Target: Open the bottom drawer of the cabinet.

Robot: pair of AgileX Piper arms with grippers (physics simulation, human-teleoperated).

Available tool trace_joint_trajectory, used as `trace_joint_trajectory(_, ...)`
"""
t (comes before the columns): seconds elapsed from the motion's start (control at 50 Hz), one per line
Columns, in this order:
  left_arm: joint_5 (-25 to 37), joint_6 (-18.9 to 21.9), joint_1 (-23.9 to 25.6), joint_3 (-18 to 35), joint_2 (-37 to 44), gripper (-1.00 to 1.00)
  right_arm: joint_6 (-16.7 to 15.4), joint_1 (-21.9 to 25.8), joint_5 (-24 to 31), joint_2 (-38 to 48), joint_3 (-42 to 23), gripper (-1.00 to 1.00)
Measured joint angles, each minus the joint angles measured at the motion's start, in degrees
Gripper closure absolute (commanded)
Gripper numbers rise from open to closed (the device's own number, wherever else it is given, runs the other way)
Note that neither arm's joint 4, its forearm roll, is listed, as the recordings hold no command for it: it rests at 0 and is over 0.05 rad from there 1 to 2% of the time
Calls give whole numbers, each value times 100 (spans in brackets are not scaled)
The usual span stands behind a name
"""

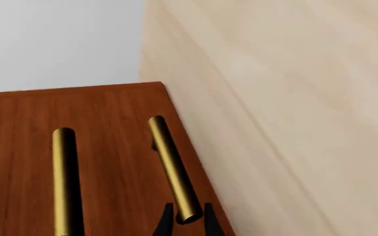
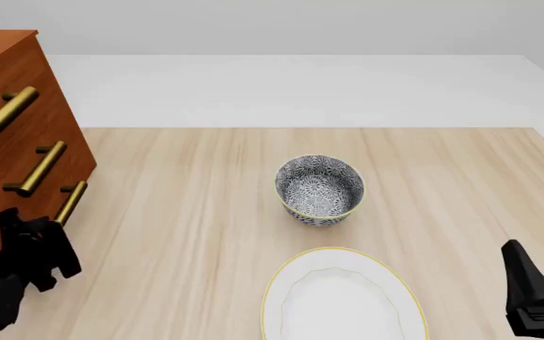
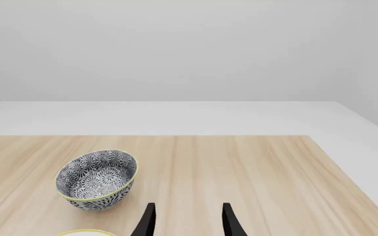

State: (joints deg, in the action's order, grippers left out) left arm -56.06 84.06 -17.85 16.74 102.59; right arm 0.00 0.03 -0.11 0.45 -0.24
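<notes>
Straddling brass bar handle (image 1: 173, 167) of bottom drawer (image 2: 26, 234), my left gripper (image 1: 185, 222) had one black fingertip each side of bar's near end; whether pads pressed metal, could not tell. Lowest drawer front sat flush with two upper fronts in tall reddish-brown wooden cabinet (image 2: 8, 92) at table's left edge. My right gripper (image 3: 185, 221) hung well apart over light wooden table (image 2: 206, 212), fingers spread, holding nothing. Blue-grey patterned bowl (image 2: 319, 189) stood mid-table, white yellow-rimmed plate (image 2: 343, 297) just nearer me
</notes>
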Motion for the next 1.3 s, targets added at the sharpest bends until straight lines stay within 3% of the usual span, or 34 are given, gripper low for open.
trace_joint_trajectory(0.78,236,-140,-44,51,-137,100,0,0,0,0,0,-100)
trace_joint_trajectory(1.3,51,-348,298,-82,-125,100,0,0,0,0,0,-100)
